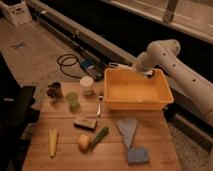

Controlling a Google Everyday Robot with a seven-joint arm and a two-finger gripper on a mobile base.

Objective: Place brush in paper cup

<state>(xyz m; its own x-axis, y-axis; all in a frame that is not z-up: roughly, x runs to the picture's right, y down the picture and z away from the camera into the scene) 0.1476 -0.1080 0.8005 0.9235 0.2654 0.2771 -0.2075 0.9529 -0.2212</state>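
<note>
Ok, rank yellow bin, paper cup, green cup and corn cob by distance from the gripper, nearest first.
The gripper holds the brush over the yellow bin's back edge.
1. yellow bin, just below it
2. paper cup, to the left
3. green cup, farther left
4. corn cob, table's front left

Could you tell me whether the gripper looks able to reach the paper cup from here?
Probably yes: the gripper holds the brush over the back edge of the yellow bin, with nothing standing between it and the paper cup.
</note>
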